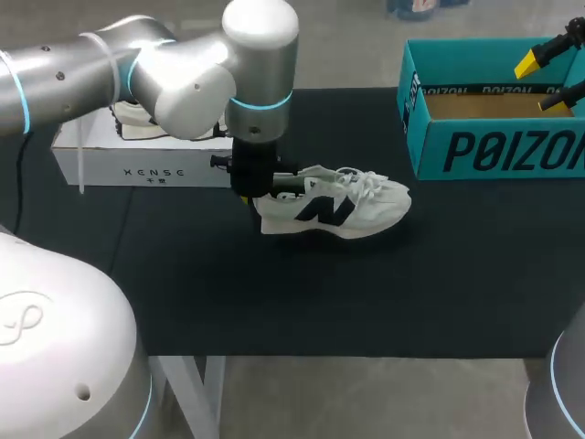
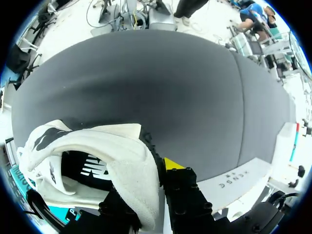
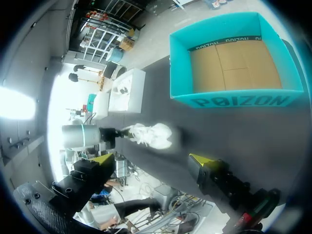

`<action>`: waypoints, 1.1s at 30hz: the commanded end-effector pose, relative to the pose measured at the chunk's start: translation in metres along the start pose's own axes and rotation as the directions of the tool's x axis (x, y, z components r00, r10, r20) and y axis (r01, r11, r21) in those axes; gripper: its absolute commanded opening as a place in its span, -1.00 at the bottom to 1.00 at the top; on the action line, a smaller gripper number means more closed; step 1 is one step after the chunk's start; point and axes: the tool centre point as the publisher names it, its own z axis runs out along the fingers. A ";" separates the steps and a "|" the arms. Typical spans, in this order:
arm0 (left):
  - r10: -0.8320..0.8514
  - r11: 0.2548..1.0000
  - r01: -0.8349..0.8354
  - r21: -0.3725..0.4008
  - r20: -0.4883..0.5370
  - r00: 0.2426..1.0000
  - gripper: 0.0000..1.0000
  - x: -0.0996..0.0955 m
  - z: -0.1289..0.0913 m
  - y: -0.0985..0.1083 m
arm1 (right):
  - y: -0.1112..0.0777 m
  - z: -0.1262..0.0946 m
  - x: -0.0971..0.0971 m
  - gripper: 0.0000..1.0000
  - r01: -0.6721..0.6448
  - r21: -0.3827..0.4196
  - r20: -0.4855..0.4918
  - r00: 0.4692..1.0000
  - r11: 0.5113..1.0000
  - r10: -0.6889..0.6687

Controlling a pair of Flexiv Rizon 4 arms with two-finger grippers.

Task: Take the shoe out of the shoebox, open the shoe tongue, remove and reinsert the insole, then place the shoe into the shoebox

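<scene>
A white sneaker [image 1: 335,207] with a dark logo is held a little above the middle of the black mat, toe toward the right. My left gripper [image 1: 253,190] is shut on its heel; in the left wrist view the heel wall [image 2: 131,170] sits between the fingers, one yellow tip [image 2: 171,163] showing outside it. The teal shoebox [image 1: 457,151] stands open and empty at the back right. Above it hangs my right gripper [image 1: 548,80], open and holding nothing. From the right wrist view the shoe [image 3: 148,135] and shoebox [image 3: 229,100] lie well ahead of my right gripper [image 3: 152,160].
A white box [image 1: 137,166] with a dark item inside stands at the back left, partly behind my left arm; it also shows beside the left gripper as the white box [image 2: 241,178]. Bare black mat [image 1: 366,293] stretches in front of the shoe.
</scene>
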 end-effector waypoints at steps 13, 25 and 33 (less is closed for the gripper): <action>0.024 1.000 -0.024 0.017 -0.004 1.000 -1.00 -0.007 0.027 -0.039 | 0.000 0.000 0.000 1.00 -0.001 0.001 0.002 1.000 1.000 0.001; 0.065 0.998 -0.064 0.023 -0.033 0.997 1.00 -0.005 0.035 -0.045 | 0.000 0.000 0.000 1.00 -0.001 0.001 0.002 1.000 1.000 0.001; 0.152 0.988 -0.152 -0.015 0.048 0.987 1.00 0.002 -0.019 -0.037 | 0.000 0.000 0.000 1.00 -0.001 0.001 0.002 1.000 1.000 0.001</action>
